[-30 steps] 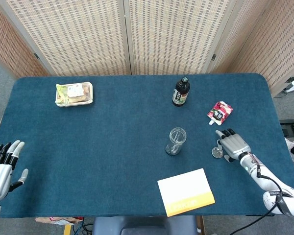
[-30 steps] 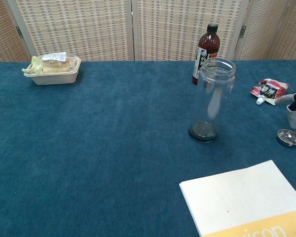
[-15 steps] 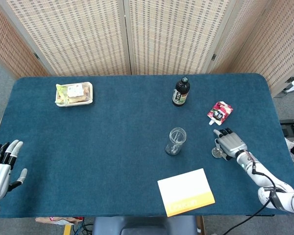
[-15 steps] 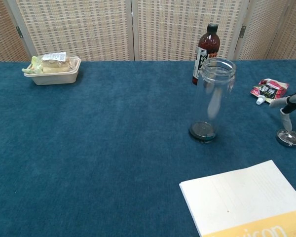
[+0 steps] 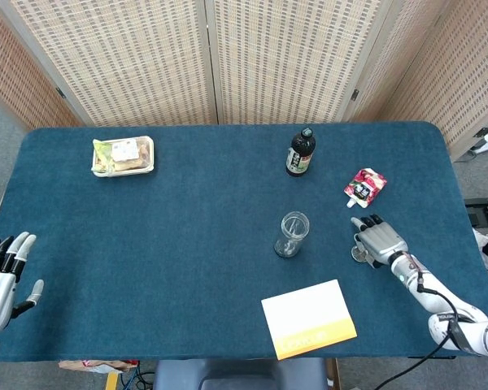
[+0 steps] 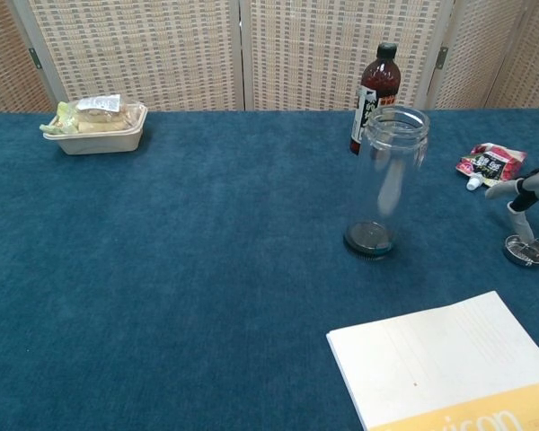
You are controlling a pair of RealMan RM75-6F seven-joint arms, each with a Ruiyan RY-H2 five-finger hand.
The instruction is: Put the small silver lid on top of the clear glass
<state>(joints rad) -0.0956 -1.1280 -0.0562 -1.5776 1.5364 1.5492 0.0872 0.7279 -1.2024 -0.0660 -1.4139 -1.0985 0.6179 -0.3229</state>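
The clear glass (image 5: pixel 292 234) stands upright and uncovered near the table's middle; the chest view shows it as a tall jar (image 6: pixel 391 175) with a dark base. The small silver lid (image 6: pixel 526 250) lies flat on the blue cloth to the right of the glass. In the head view the lid (image 5: pixel 359 255) peeks out at the left edge of my right hand (image 5: pixel 379 242). That hand (image 6: pixel 530 190) hovers over the lid with fingers spread, and one fingertip (image 6: pixel 517 230) reaches down to its rim. My left hand (image 5: pixel 2 272) rests open at the table's left edge, far from both.
A dark bottle (image 5: pixel 300 152) stands behind the glass. A red pouch (image 5: pixel 365 185) lies just beyond my right hand. A white and yellow notebook (image 5: pixel 308 318) sits at the front edge. A food tray (image 5: pixel 123 155) is at the back left.
My right hand has slid left and lowered over the lid, its fingers now reaching the lid's rim. The lid and glass have not moved. The left hand barely moved.
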